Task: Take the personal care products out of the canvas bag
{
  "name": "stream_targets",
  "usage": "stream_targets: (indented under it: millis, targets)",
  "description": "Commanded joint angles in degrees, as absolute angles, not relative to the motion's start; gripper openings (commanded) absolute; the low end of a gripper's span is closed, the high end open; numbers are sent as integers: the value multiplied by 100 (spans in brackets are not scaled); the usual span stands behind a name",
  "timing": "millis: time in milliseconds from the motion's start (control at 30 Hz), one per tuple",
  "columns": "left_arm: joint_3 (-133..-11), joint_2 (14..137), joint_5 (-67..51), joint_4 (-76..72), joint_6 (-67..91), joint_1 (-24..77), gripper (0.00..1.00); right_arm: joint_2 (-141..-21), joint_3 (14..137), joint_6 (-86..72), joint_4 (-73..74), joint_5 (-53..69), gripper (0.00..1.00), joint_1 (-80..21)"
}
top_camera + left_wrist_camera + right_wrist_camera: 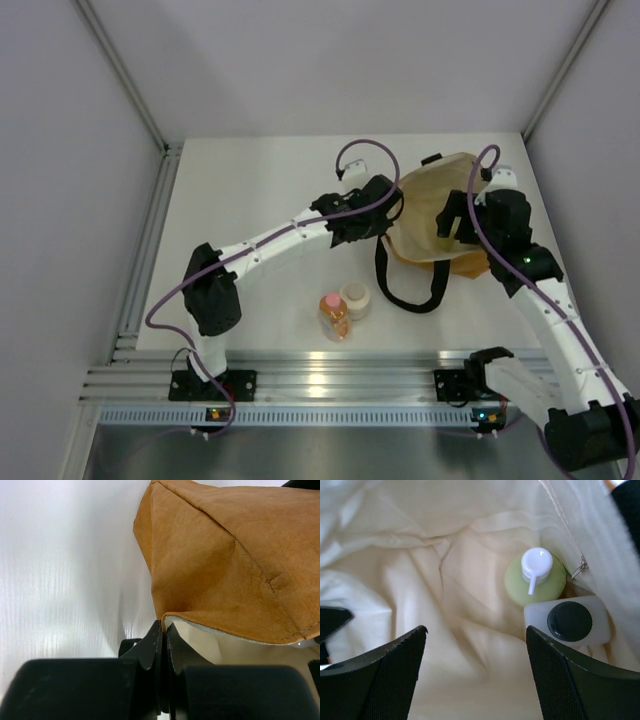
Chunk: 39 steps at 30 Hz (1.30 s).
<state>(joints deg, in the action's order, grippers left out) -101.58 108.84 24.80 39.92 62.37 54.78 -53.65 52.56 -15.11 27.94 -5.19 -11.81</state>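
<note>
My left claw [164,628] pinches the canvas bag [225,565] rim; my right claw [475,630] gapes empty inside it, near the pale green bottle [535,582].

White table [250,200] has the canvas bag [440,190] at back right, with the orange bottle [334,316] and cream jar [355,299] side by side near the front.

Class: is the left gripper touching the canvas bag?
Touching. The left wrist view shows the left gripper shut, pinching the canvas bag at its rim.
</note>
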Motion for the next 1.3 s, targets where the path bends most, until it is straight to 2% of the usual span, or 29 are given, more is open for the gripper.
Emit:
stream_targets:
  millis: [0, 100, 267, 667, 1267]
  targets:
    - [-10379, 10863, 2733, 3990, 6337, 5546, 0, -5028, 5546, -1363, 2724, -264, 79, -1072]
    - [-10529, 10925, 2847, 3999, 6319, 5607, 0, -4799, 5318, -1064, 2909, -71, 79, -994]
    - [-10608, 10995, 2839, 3990, 6284, 5616, 0, -4772, 4966, -1230, 2910, -755, 76, -818]
    - [-10652, 11109, 2558, 3999, 6188, 5616, 0, -6652, 6459, -704, 2883, -1072, 66, -633]
    - [-10679, 11109, 2496, 3999, 6187, 5616, 0, -7980, 6908, 139, 2619, -888, 62, -536]
